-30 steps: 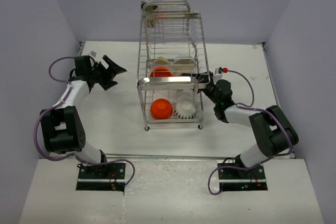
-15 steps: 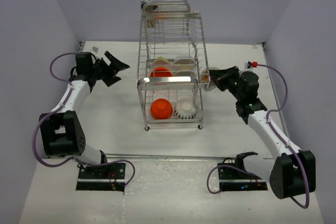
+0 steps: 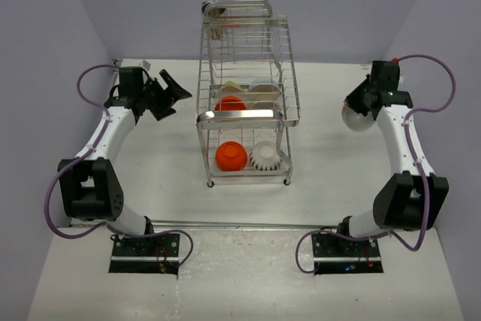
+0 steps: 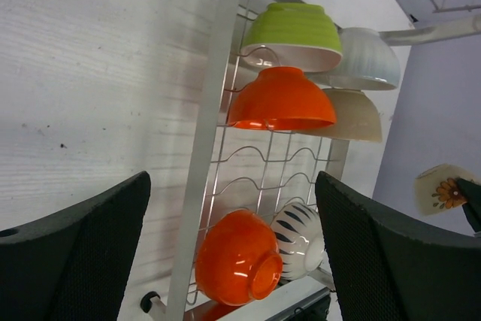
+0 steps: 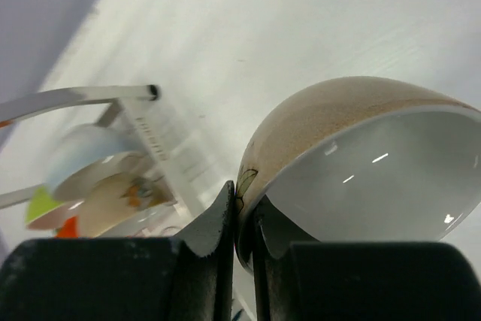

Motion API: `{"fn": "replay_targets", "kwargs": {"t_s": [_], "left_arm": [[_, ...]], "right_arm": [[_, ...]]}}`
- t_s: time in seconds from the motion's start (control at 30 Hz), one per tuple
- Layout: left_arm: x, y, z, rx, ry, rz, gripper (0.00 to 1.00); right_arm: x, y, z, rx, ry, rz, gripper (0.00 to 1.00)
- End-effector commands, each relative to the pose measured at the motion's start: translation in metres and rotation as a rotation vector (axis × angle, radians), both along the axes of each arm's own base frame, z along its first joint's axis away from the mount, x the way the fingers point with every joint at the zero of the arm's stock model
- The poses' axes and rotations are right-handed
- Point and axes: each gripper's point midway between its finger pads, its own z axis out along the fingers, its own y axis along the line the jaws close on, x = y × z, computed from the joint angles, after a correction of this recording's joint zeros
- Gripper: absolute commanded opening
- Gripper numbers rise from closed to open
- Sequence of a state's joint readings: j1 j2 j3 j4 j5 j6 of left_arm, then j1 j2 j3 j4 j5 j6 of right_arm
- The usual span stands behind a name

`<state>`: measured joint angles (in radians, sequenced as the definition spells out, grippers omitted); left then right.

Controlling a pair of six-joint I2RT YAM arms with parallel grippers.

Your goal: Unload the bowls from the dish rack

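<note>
While the right gripper [image 3: 367,104] pinches the rim of a cream bowl [image 3: 358,117] at the right of the overhead view, well apart from the dish rack [image 3: 244,116], the left gripper [image 3: 170,98] hangs wide apart at the rack's left side. The racked bowls [image 3: 231,155] look glazed and rigid, probably slippery and breakable. They seem best taken by the rim, one finger inside.

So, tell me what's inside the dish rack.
Six bowls show: an orange bowl and a striped bowl near the front; farther back a second orange bowl, a green bowl, a white bowl and a cream bowl. The dish rack's bars obscure its top basket.
</note>
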<state>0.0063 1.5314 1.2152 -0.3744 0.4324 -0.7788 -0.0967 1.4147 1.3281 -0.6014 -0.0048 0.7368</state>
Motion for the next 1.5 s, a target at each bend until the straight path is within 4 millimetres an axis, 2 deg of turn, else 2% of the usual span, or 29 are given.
{"fn": "replay_targets", "kwargs": {"t_s": [0.0, 0.13, 0.17, 0.5, 0.7, 0.73, 0.8, 1.0, 1.17, 1.23, 1.33, 1.47], "left_arm": [[0.003, 0.009, -0.002, 0.057, 0.019, 0.01, 0.9], [0.006, 0.012, 0.002, 0.083, 0.012, 0.007, 0.9], [0.008, 0.014, 0.0, 0.097, 0.013, 0.007, 0.9], [0.013, 0.013, -0.009, 0.098, 0.046, -0.012, 0.89], [0.015, 0.008, -0.01, 0.069, 0.057, -0.027, 0.9], [0.013, -0.004, -0.008, 0.064, 0.052, -0.05, 0.9], [0.014, -0.008, -0.005, 0.048, 0.049, -0.045, 0.89], [0.013, -0.024, -0.001, 0.0, 0.063, -0.056, 0.89], [0.008, -0.054, -0.005, -0.092, 0.103, -0.05, 0.88], [0.006, -0.057, -0.005, -0.133, 0.122, -0.013, 0.88], [0.01, -0.058, 0.007, -0.187, 0.094, 0.036, 0.87], [0.013, -0.065, 0.006, -0.266, 0.102, 0.063, 0.87]], "right_arm": [[-0.025, -0.036, -0.032, -0.182, 0.242, -0.018, 0.0], [-0.036, -0.066, -0.061, -0.285, 0.428, -0.074, 0.0], [-0.038, -0.076, -0.061, -0.316, 0.451, -0.097, 0.0], [-0.044, -0.11, -0.096, -0.389, 0.655, -0.082, 0.0], [-0.046, -0.115, -0.13, -0.417, 0.747, -0.02, 0.0], [-0.046, -0.116, -0.134, -0.416, 0.757, -0.017, 0.0], [-0.04, -0.115, -0.142, -0.409, 0.77, -0.008, 0.0], [-0.029, -0.113, -0.15, -0.384, 0.771, 0.005, 0.0], [-0.025, -0.11, -0.157, -0.365, 0.767, 0.023, 0.0], [-0.025, -0.108, -0.163, -0.358, 0.779, 0.029, 0.0], [-0.025, -0.107, -0.168, -0.352, 0.783, 0.034, 0.0], [-0.025, -0.106, -0.173, -0.346, 0.785, 0.041, 0.06]]}}
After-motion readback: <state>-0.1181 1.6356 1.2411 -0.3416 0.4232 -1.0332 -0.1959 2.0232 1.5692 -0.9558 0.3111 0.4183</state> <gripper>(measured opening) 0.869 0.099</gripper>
